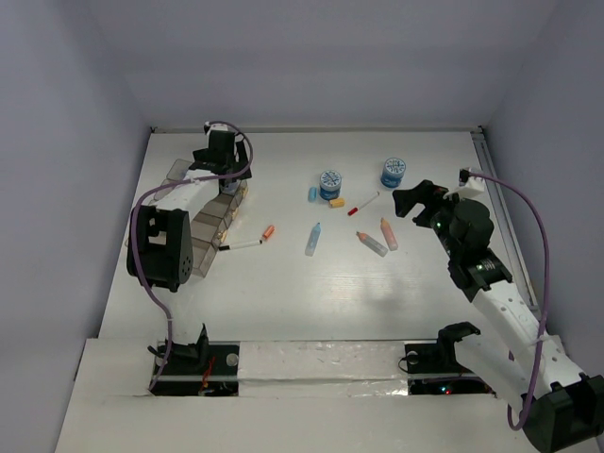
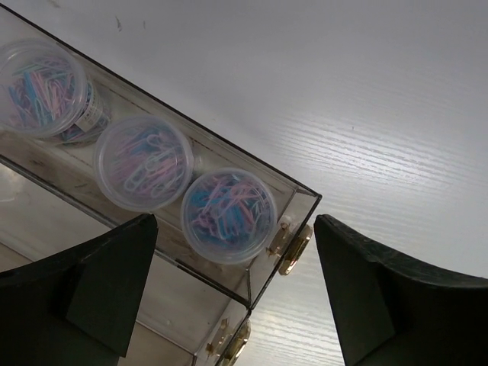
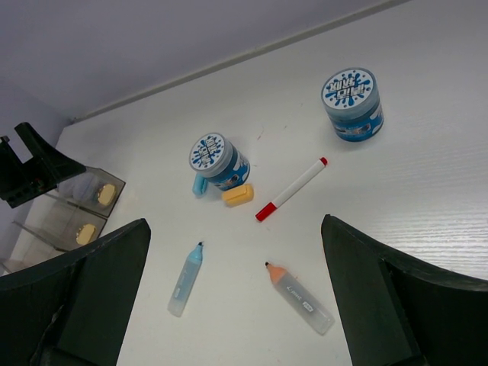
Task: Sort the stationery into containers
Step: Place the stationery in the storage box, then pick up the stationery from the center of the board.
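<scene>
The clear bins stand at the far left. My left gripper hangs open and empty over their far end. In the left wrist view it is above a bin holding three clear tubs of paper clips. My right gripper is open and empty above the loose stationery. In the right wrist view it looks down on two blue-topped tubs, a red-capped pen, a blue marker and an orange marker.
A yellow cap and a blue cap lie against the nearer tub. A pink-orange marker lies right of the orange one. A black-capped pen lies beside the bins. Walls close the table's far and side edges.
</scene>
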Robot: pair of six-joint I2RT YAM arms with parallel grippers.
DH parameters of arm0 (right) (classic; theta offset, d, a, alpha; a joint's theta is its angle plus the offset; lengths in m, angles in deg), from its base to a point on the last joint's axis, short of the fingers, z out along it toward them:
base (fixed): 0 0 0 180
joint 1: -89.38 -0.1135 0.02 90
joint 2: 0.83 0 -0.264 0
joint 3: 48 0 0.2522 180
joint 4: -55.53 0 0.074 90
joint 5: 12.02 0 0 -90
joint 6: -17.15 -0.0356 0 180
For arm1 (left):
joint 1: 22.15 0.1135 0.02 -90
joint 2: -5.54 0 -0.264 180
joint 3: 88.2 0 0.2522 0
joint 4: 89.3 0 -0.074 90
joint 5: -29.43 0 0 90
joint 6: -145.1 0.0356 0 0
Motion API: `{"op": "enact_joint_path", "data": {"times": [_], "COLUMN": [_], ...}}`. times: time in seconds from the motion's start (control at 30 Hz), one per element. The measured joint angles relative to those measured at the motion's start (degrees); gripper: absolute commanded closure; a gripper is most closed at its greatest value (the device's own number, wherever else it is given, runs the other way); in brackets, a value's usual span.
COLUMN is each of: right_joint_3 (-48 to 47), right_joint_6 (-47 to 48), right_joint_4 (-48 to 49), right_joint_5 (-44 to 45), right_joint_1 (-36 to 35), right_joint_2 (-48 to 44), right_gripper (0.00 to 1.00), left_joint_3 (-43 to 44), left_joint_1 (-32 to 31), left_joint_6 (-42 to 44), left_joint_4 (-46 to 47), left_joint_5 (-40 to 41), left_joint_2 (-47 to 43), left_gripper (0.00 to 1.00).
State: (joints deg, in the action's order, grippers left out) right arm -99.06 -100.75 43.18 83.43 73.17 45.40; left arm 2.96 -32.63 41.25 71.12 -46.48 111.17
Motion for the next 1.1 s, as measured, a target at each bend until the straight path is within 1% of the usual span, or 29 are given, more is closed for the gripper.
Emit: {"op": "enact_joint_path", "data": {"times": [0.13,0.23,0.33,0.47,0.5,0.57,0.7,0.87,0.97,1.07,1.1], "right_joint_3": [0.00,0.00,0.00,0.00,0.00,0.00,0.00,0.00,0.00,0.00,0.00], "right_joint_6": [0.00,0.00,0.00,0.00,0.00,-0.02,0.00,0.00,0.00,0.00,0.00], "right_joint_4": [0.26,0.31,0.33,0.35,0.35,0.35,0.35,0.35,0.35,0.35,0.35], "right_joint_5": [-0.31,-0.55,-0.57,-0.57,-0.55,-0.55,-0.57,-0.66,-0.79,-0.81,-0.81], "right_joint_1": [0.00,0.00,0.00,0.00,0.00,0.00,0.00,0.00,0.00,0.00,0.00], "right_joint_2": [0.17,0.48,0.63,0.63,0.63,0.63,0.63,0.63,0.63,0.63,0.63], "right_gripper": [0.00,0.00,0.00,0.00,0.00,0.00,0.00,0.00,0.00,0.00,0.00], "left_joint_3": [0.00,0.00,0.02,2.62,3.76,6.62,14.03,22.95,26.77,28.94,29.44], "left_joint_1": [-0.79,-3.69,-10.91,-21.88,-24.00,-26.49,-27.87,-28.17,-28.17,-28.15,-28.15], "left_joint_6": [0.13,0.55,0.68,0.02,-0.26,-0.68,-0.87,-0.70,-0.44,-0.13,-0.11], "left_joint_4": [0.00,-0.31,0.00,1.90,2.51,2.64,3.06,0.39,-2.12,-3.87,-4.39], "left_joint_5": [0.42,1.84,3.06,1.62,0.70,-0.61,-2.60,-3.26,-2.84,-2.71,-2.67], "left_joint_2": [-0.17,-1.51,-4.42,-6.19,-5.92,-4.52,1.53,12.66,17.51,20.55,21.18], "left_gripper": [0.15,0.12,0.09,0.05,0.02,0.01,0.01,0.01,0.01,0.01,0.04]}}
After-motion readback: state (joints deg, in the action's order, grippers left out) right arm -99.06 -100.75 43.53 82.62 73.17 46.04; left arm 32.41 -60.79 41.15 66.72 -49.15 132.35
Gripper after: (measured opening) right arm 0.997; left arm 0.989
